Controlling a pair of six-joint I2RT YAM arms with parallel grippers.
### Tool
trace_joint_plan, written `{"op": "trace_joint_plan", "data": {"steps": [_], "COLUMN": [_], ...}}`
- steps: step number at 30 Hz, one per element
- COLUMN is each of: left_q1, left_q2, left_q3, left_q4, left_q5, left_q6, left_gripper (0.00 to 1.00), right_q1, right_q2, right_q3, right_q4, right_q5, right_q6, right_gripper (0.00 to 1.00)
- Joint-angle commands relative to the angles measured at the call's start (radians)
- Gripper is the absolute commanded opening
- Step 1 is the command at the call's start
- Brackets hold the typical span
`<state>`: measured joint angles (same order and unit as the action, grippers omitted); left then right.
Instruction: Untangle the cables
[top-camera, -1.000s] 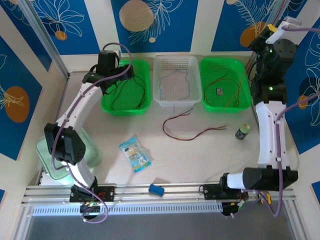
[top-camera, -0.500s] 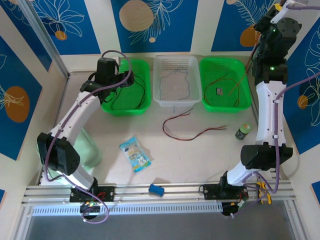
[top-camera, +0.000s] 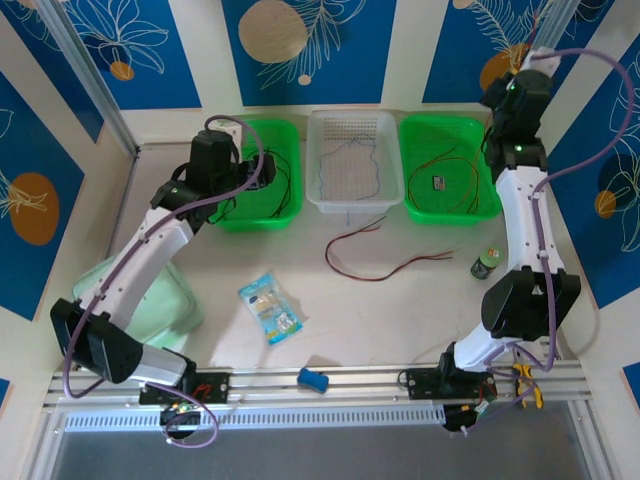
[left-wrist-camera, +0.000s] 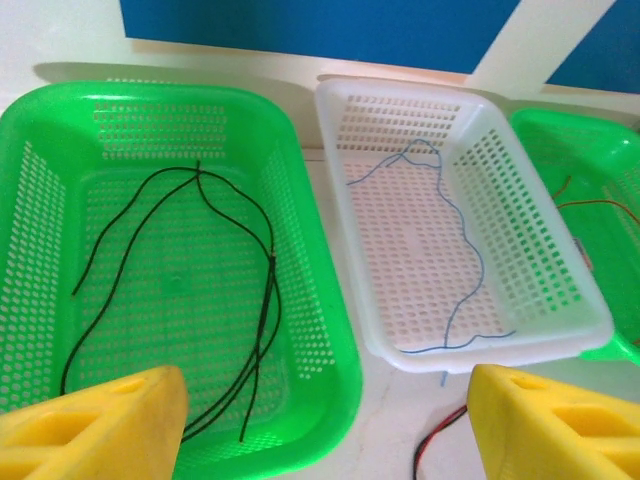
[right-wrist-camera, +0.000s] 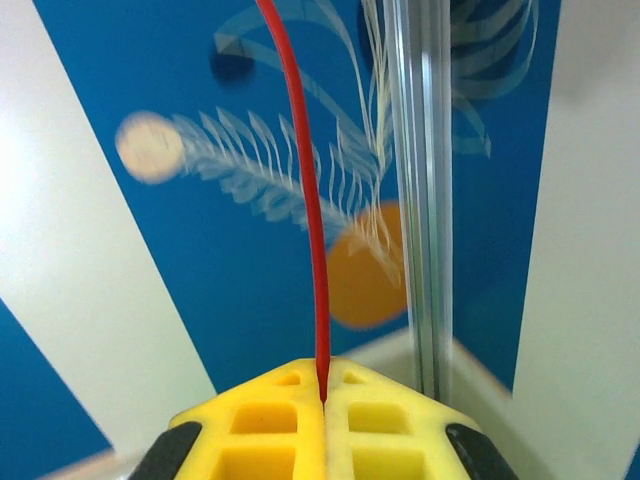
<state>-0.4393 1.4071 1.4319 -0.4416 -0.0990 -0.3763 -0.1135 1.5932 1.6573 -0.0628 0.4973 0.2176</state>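
Observation:
Black cables (left-wrist-camera: 200, 260) lie loose in the left green basket (left-wrist-camera: 330, 330), and a thin blue cable (left-wrist-camera: 465, 250) lies in the white basket (left-wrist-camera: 590, 325). A red-and-black cable (top-camera: 380, 262) lies on the table in front of the baskets. More red cables (top-camera: 450, 178) rest in the right green basket (top-camera: 450, 215). My left gripper (left-wrist-camera: 325, 430) hovers open over the near rim of the left green basket (top-camera: 262, 175), holding nothing. My right gripper (right-wrist-camera: 322, 395) is raised toward the back wall, shut on a red cable (right-wrist-camera: 305, 180) that runs straight up from its yellow fingertips.
A snack packet (top-camera: 270, 308) lies on the table's left half. A blue object (top-camera: 313, 379) sits on the front rail and a small green can (top-camera: 487, 264) stands at the right. A pale green container (top-camera: 165, 305) sits beside the left arm. A small dark item (top-camera: 438, 182) lies in the right basket.
The left arm has drawn its open gripper back toward the near rim of the left green basket. The right arm's wrist has swung left, still raised and holding the red cable.

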Motion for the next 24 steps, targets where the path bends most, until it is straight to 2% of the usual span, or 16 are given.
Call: {"op": "trace_joint_plan", "data": {"steps": [1, 6, 13, 18, 24], "left_q1": [-0.007, -0.007, -0.009, -0.013, -0.019], "left_q2": [-0.017, -0.036, -0.033, -0.046, -0.058], "left_q3": [-0.032, -0.059, -0.081, -0.097, -0.105], "left_q4": [-0.018, -0.004, 0.001, 0.0, -0.011], "left_q5": [-0.022, -0.015, -0.012, -0.019, -0.024], "left_q6": [-0.018, -0.026, -0.034, -0.037, -0.039], "left_gripper": [0.74, 0.74, 0.74, 0.74, 0.74], "right_q1": [0.025, 0.044, 0.058, 0.045, 0.044], "right_q2": [-0.058, -0.061, 0.015, 0.126, 0.323], "right_q3": [-0.085, -0.166, -0.206, -0.148, -0.004], "right_q4": [0.05, -0.081, -0.215, -0.339, -0.513], "right_q5": [0.011, 0.047, -0.001, -0.034, 0.017], "right_q6": [0.045, 0.152, 0.195, 0.241, 0.306], "right_gripper": [0.0, 0.0, 0.0, 0.0, 0.0]}}
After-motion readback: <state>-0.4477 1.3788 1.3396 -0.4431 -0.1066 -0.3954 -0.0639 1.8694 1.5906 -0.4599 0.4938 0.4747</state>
